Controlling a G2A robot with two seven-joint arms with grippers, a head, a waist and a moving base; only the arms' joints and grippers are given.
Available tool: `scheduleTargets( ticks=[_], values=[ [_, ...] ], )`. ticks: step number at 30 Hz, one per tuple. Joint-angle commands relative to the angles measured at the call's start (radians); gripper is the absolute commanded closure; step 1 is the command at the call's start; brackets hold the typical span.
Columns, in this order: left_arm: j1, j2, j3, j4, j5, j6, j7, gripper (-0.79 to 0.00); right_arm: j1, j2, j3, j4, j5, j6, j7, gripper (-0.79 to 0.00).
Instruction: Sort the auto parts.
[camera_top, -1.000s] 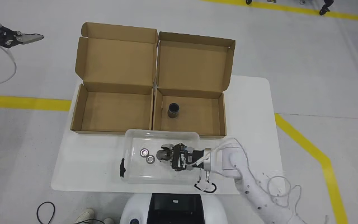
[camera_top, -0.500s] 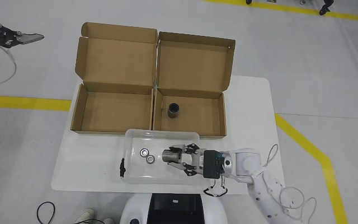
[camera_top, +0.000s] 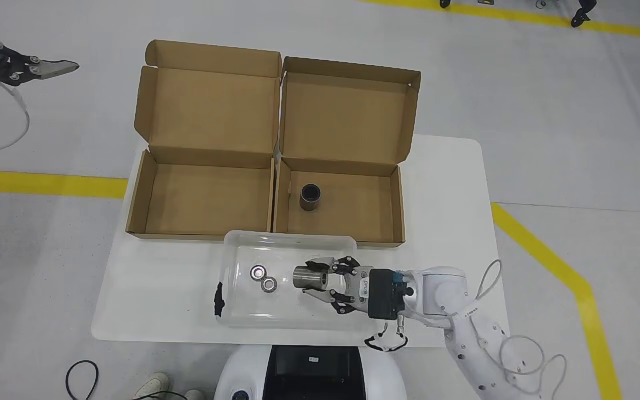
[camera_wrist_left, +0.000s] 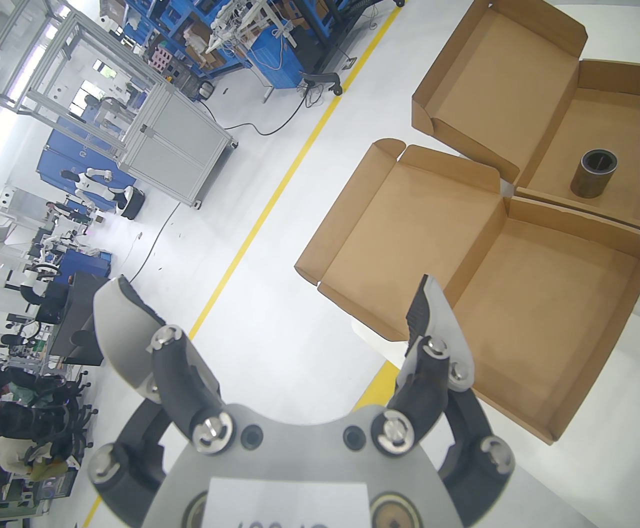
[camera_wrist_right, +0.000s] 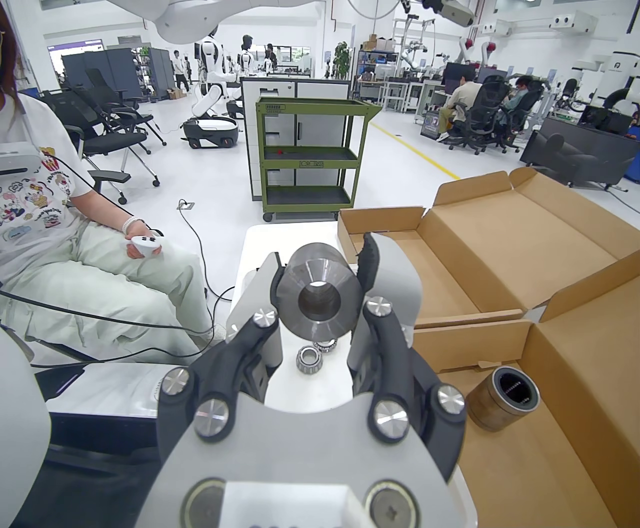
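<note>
Sorting stands at an early stage, as I judge it. One dark sleeve (camera_top: 311, 197) stands upright on the floor of the right-hand box (camera_top: 365, 205), near that box's inner wall, while the left-hand box (camera_top: 200, 200) beside it holds nothing. Both boxes sit on the white table (camera_top: 450, 200) with their lids folded back. A steel bushing (camera_top: 304, 277) is clamped between the fingers of the right gripper (camera_wrist_right: 322, 270), bore facing the wrist camera and axis lying level; it hangs high above the clear tray (camera_top: 240, 308), clear of the tray floor. Beneath and ahead of it two small ring bearings lie in the tray, one (camera_top: 259, 271) just beside the other (camera_top: 269, 285). A small black piece (camera_top: 218, 297) sits at the tray's outer edge; I cannot tell whether it is inside or against the rim. Left to do, on my reading: carry the bushing to a box, then deal with the bearings and the black piece. The right arm comes in from the near right corner of the table, its forearm low and its wrist turned so the gripper points across the tray. The left gripper (camera_wrist_left: 272, 305) hangs off the table beyond the left-hand box, its fingers spread wide with nothing between them.
</note>
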Motion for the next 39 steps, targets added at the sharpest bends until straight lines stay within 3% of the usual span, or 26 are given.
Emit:
scheduleTargets(
  ticks=[1, 10, 26, 39],
  values=[
    [0.000, 0.000, 0.000, 0.000, 0.000, 0.000, 0.000, -0.785, 0.000, 0.000, 0.000, 0.000, 0.000, 0.000, 0.000, 0.000],
    [0.000, 0.000, 0.000, 0.000, 0.000, 0.000, 0.000, -0.785, -0.002, -0.001, -0.006, -0.026, 0.011, 0.016, -0.009, 0.000],
    [0.000, 0.000, 0.000, 0.000, 0.000, 0.000, 0.000, -0.785, 0.011, -0.013, -0.075, -0.156, -0.032, 0.203, -0.373, 0.000],
    [0.000, 0.000, 0.000, 0.000, 0.000, 0.000, 0.000, -0.785, -0.008, -0.021, -0.082, -0.172, 0.045, 0.323, -0.537, 0.000]
  ],
)
